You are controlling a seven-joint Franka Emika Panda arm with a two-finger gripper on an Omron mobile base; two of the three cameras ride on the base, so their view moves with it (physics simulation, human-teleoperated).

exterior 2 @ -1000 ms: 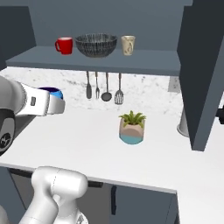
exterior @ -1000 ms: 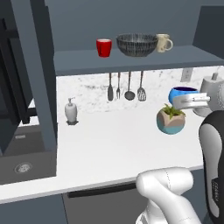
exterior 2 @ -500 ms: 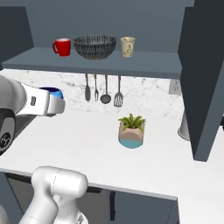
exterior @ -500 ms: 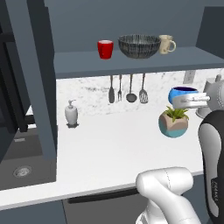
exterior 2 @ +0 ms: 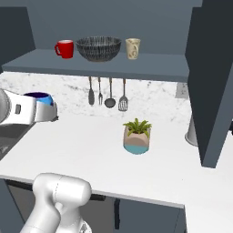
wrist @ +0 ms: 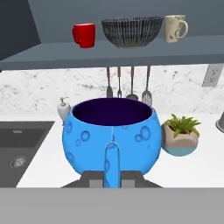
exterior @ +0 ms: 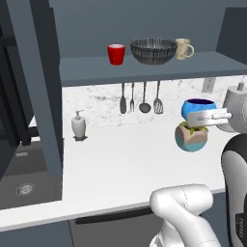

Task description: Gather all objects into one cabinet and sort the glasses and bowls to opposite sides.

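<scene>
The hand (wrist: 111,175) is clamped on the blue mug (wrist: 111,133), held upright above the tabletop (exterior: 120,159) for the shelf (wrist: 131,54).

— Where do the base cameras sit?
— Behind the arm, left and right, looking forward and down; both share the counter (exterior: 120,154) and shelf (exterior 2: 113,66).
— And the hand camera?
— Close behind the blue mug (wrist: 111,133), facing that shelf.

Plant pot (exterior: 192,138): upper part hidden behind gripper (exterior: 210,116) at right of left base view.
Blue mug (wrist: 111,133): base cut off at bottom of hand view.
</scene>
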